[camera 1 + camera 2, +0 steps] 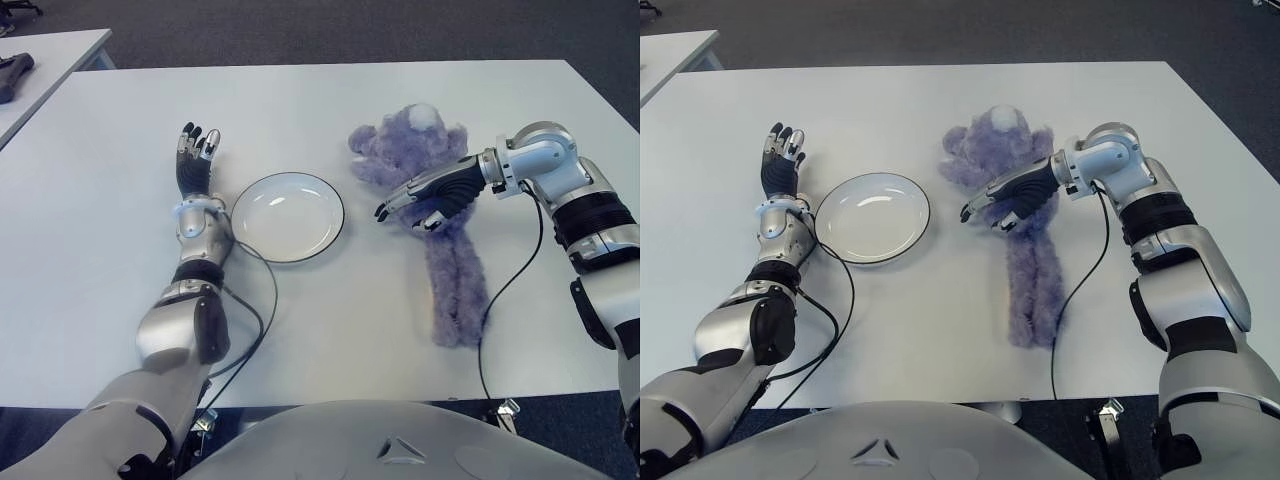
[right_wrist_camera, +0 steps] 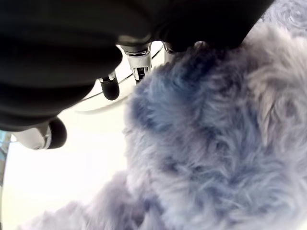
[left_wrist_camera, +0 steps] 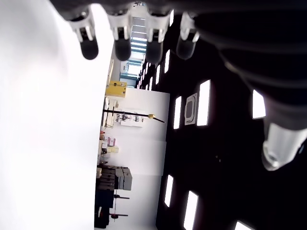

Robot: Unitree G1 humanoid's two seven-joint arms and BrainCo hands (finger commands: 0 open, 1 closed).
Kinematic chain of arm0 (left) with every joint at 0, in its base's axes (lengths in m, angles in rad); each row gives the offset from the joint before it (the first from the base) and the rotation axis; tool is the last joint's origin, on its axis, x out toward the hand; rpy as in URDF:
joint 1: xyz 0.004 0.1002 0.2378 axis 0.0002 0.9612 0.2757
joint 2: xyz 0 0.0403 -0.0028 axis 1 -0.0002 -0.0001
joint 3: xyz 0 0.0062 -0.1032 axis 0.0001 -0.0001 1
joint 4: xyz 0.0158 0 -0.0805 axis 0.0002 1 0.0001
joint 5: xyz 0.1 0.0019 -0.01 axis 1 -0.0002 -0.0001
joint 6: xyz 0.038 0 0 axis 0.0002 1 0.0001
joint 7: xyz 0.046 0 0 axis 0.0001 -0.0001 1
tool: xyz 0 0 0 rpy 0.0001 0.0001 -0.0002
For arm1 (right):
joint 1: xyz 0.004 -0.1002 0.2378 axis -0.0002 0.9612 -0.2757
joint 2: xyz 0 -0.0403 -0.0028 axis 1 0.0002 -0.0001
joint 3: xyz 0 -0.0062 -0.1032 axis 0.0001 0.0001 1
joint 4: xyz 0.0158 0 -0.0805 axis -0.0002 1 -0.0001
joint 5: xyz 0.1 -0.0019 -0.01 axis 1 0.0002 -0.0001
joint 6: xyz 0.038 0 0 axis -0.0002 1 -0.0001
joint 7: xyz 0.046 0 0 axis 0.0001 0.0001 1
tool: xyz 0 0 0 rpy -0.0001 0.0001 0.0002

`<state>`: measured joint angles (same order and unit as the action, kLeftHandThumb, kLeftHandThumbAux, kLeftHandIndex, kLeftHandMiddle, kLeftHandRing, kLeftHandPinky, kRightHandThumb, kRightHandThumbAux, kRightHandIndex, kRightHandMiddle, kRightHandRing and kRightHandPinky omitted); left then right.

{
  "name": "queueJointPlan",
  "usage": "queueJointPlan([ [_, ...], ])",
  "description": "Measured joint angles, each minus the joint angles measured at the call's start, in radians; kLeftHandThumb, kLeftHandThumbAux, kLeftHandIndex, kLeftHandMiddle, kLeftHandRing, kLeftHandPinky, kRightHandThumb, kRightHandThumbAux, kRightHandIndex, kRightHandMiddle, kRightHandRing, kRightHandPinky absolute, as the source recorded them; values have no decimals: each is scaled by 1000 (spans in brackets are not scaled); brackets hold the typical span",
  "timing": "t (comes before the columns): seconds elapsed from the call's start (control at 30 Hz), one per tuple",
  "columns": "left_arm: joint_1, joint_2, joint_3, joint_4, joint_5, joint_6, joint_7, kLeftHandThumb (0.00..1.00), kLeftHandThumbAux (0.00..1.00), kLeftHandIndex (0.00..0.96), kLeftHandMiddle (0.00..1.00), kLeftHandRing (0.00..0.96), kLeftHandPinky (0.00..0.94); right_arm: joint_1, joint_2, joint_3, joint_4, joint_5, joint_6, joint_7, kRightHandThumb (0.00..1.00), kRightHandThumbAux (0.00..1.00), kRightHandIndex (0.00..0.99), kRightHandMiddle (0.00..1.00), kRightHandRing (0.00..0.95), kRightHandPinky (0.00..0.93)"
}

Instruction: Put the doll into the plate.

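fingers (image 1: pixel 392 205) extended over doll (image 1: pixel 440 225), beside plate (image 1: pixel 325 190)

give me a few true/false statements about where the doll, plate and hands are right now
1. The purple doll lies inside the plate. False: it lies on the table to the plate's right, and the plate holds nothing.
2. The right hand is over the doll's body, fingers extended toward the plate. True.
3. The right hand has lifted the doll off the table. False: the doll lies flat, legs stretched toward the robot, and the fingers are not closed around it.
4. The left hand shows to the left of the plate, fingers open and holding nothing. True.
5. The plate sits between the two hands. True.
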<state>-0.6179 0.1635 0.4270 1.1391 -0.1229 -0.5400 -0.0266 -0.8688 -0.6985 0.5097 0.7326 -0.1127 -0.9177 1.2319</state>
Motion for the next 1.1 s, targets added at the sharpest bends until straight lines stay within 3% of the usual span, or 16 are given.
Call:
queueJointPlan([
  [0.17, 0, 1, 2, 0, -7, 1, -7, 0, 543, 43, 88, 40, 0, 38, -1, 0, -14, -60, -2, -85, 665, 332, 0, 16, 103, 214],
  [0.3, 1, 3, 4, 0, -8, 1, -7, 0, 545, 43, 87, 39, 0, 51, -1, -8, -15, -88, -25, -156, 646, 339, 0, 38, 119, 224],
  [0.63, 2, 6, 14, 0, -15, 2, -7, 0, 545, 44, 87, 39, 0, 94, 2, -28, 23, -123, -100, -325, 568, 436, 36, 118, 152, 169],
  [0.83, 2, 6, 21, 0, -15, 5, -7, 0, 545, 41, 86, 38, 0, 113, 11, -41, 34, -127, -102, -393, 513, 481, 52, 117, 130, 131],
  [1.1, 2, 6, 25, 0, -16, 6, -7, 0, 552, 43, 89, 39, 0, 135, 25, -65, 38, -161, -109, -514, 492, 485, 68, 112, 119, 149],
])
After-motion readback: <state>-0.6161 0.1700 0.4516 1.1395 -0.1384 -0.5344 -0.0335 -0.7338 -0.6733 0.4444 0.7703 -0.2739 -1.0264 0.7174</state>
